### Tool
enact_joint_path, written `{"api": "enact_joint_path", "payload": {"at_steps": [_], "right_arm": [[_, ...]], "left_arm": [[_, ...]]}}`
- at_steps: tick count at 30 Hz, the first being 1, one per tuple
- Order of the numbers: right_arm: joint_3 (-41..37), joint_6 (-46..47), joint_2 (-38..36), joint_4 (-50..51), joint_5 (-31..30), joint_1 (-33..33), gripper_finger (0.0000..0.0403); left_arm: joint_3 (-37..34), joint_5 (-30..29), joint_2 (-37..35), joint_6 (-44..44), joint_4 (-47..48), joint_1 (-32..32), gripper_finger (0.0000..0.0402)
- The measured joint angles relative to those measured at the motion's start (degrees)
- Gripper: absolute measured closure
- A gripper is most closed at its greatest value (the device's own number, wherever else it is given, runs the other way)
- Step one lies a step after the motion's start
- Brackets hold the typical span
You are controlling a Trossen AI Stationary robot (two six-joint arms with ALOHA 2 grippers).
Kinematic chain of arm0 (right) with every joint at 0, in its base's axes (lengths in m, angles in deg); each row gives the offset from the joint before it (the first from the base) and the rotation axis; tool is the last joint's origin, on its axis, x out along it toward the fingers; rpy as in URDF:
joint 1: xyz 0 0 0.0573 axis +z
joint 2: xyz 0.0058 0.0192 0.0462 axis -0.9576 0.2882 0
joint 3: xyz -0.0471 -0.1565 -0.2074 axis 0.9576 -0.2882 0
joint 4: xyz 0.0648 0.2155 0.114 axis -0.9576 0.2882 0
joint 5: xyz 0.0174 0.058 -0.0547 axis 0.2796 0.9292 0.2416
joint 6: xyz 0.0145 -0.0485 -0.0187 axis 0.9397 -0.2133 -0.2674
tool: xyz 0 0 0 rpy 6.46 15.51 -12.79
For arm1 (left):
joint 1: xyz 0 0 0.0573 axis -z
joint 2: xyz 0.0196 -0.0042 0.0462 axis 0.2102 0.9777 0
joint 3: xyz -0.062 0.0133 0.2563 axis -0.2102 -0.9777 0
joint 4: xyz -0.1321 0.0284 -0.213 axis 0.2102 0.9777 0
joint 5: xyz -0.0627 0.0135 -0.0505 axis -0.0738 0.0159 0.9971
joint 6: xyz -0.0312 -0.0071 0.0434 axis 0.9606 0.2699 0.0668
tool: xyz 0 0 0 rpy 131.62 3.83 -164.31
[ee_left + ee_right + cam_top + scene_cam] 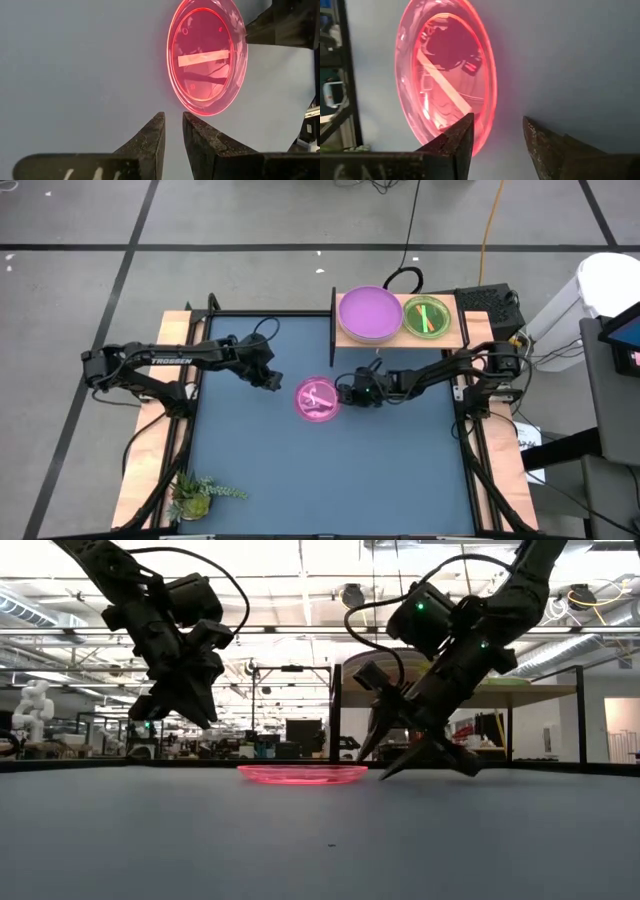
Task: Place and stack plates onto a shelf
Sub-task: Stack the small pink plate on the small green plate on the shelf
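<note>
A pink translucent plate (318,398) with a centre bar lies flat on the blue table top. My right gripper (346,393) is at the plate's right edge, slanting down, open. In the right wrist view one finger (457,137) stands over the plate (445,75) and the other (540,142) outside its rim. My left gripper (272,384) hangs above the table just left of the plate (207,57), with a narrow gap between its fingers (172,117) and nothing in it. At the far edge, the shelf (452,304) carries a purple plate (369,313) and a green plate (427,316). My right gripper has its fingers on either side of the pink plate's right rim (487,127), coming from the table's right and slanting down. In the low view the upper fingertip (362,754) is above the rim and the lower one (385,776) is down at the table. I cannot tell whether either touches the plate.
A small potted plant (200,496) sits at the near left corner. Wooden rails (150,430) run along both sides of the table. The shelf's black upright (333,315) stands at its left end. The near half of the blue top (330,480) holds nothing.
</note>
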Motion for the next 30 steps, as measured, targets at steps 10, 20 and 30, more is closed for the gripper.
{"api": "enact_joint_path", "payload": {"at_steps": [10,20,30], "right_arm": [[-0.11,-0.03,3.51,-4.7,1.04,-0.02,0.0291],[0.09,0.23,3.62,-4.59,0.99,0.02,0.0382],[-0.09,-1.19,0.8,-3.93,1.28,0.04,0.0402]], "left_arm": [[-0.02,-0.15,0.0,0.24,0.02,0.0,0.0329],[-0.02,-0.61,0.0,0.16,0.02,0.02,0.0329],[-0.02,-0.77,0.0,-0.11,0.02,0.0,0.0329]]}}
